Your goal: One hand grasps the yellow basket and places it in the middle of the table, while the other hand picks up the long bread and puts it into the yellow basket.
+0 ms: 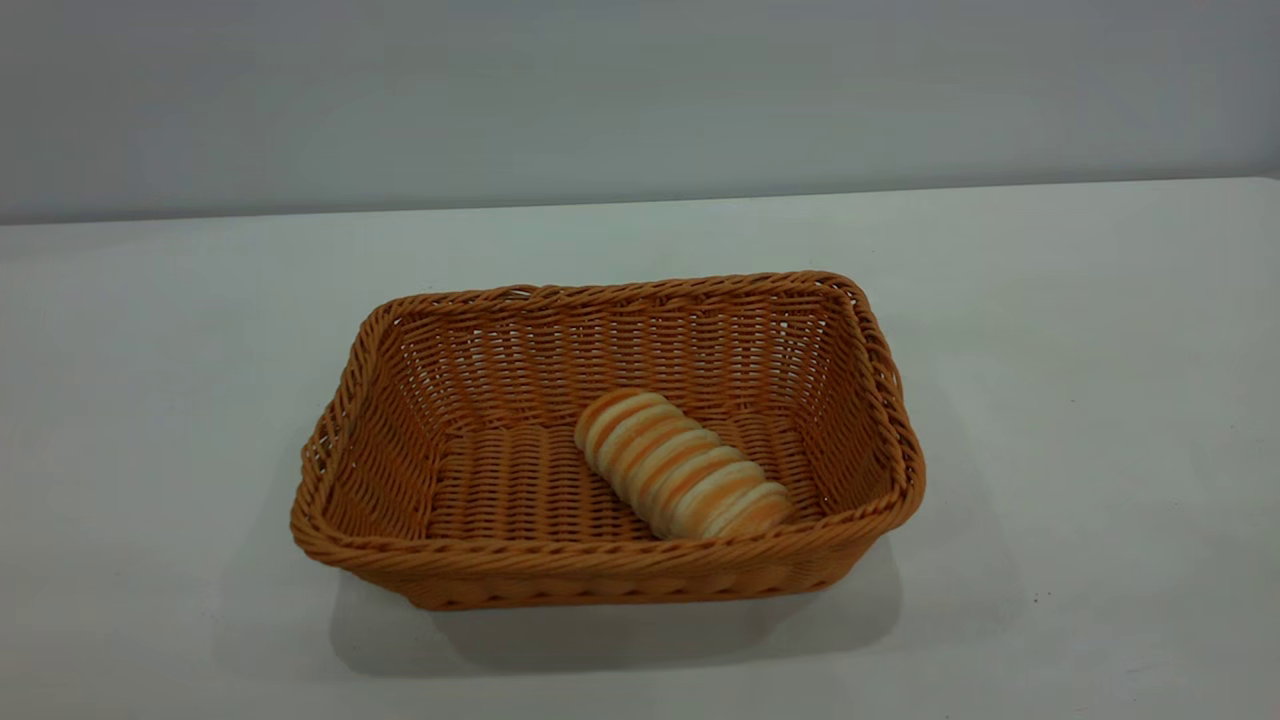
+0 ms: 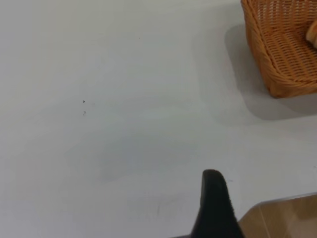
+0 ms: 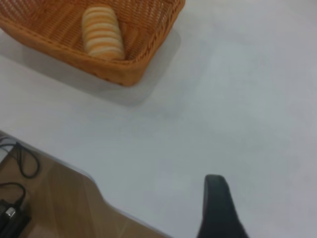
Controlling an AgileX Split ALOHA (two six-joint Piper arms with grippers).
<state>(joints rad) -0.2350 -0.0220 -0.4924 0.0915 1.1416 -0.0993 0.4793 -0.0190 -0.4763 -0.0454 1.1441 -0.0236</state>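
The yellow basket (image 1: 600, 295) stands upright near the middle of the white table (image 1: 1080, 350). The long bread (image 1: 680, 478) lies slantwise on the basket's floor, toward its right end. Neither gripper shows in the exterior view. In the left wrist view a black part of my left gripper (image 2: 214, 198) hangs over bare table near the edge, well away from the basket (image 2: 282, 54). The right wrist view shows my right gripper (image 3: 217, 198) likewise over bare table, apart from the basket (image 3: 119, 72) and the bread (image 3: 102, 32) in it.
A plain grey wall (image 1: 640, 90) runs behind the table. The table's edge and a wooden floor (image 2: 282, 218) lie close to the left gripper. Black cables (image 3: 20, 163) lie on the floor beyond the edge near the right gripper.
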